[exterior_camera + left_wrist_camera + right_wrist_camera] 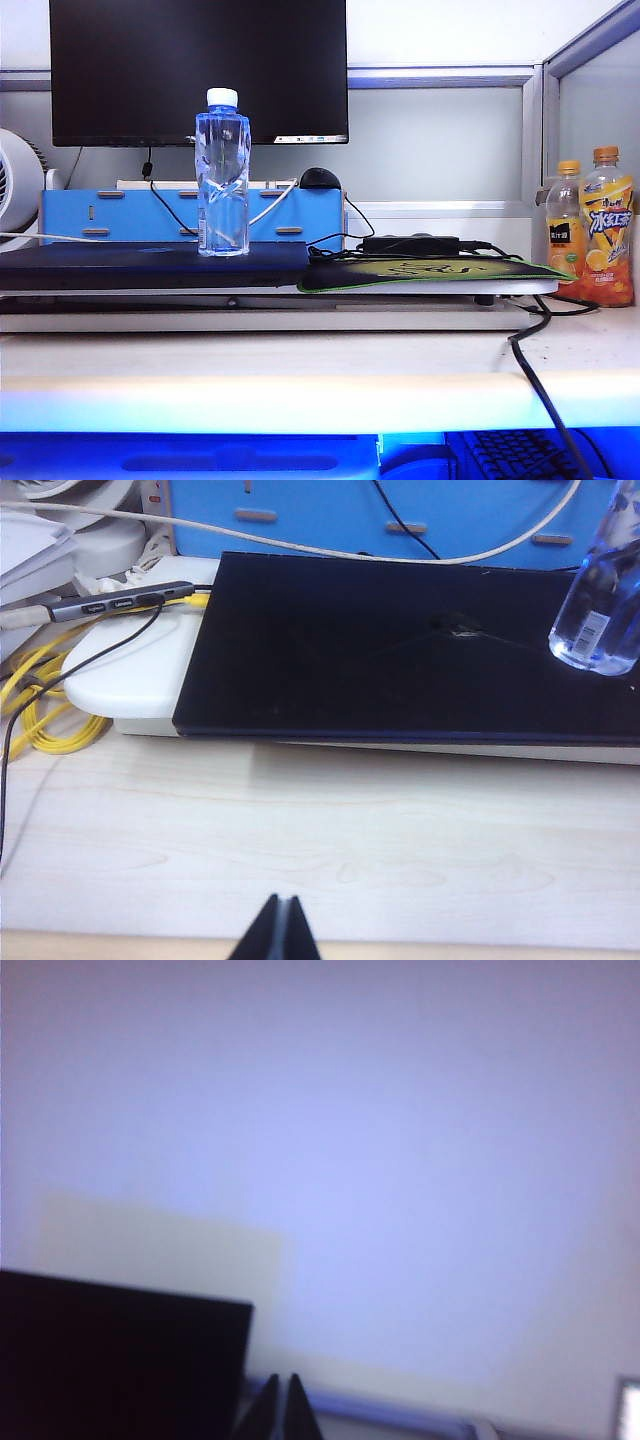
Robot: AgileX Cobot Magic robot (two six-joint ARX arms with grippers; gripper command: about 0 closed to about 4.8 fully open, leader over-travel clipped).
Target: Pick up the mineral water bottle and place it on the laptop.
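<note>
The mineral water bottle (222,180), clear with a white cap, stands upright on the closed dark laptop (150,262), near its right end. The left wrist view shows the bottle's base (600,610) resting on the laptop lid (380,650). My left gripper (280,900) is shut and empty, low over the pale desk well short of the laptop's front edge. My right gripper (279,1378) is also shut and empty; it points up at the wall, beside a corner of the black monitor (120,1360). Neither gripper shows in the exterior view.
A black monitor (200,70) and a blue organiser (140,215) stand behind the laptop. A green-edged mouse mat (430,272) lies to its right, with two orange drink bottles (590,230) beyond. A yellow cable (40,710) and a USB hub (110,603) lie left of the laptop.
</note>
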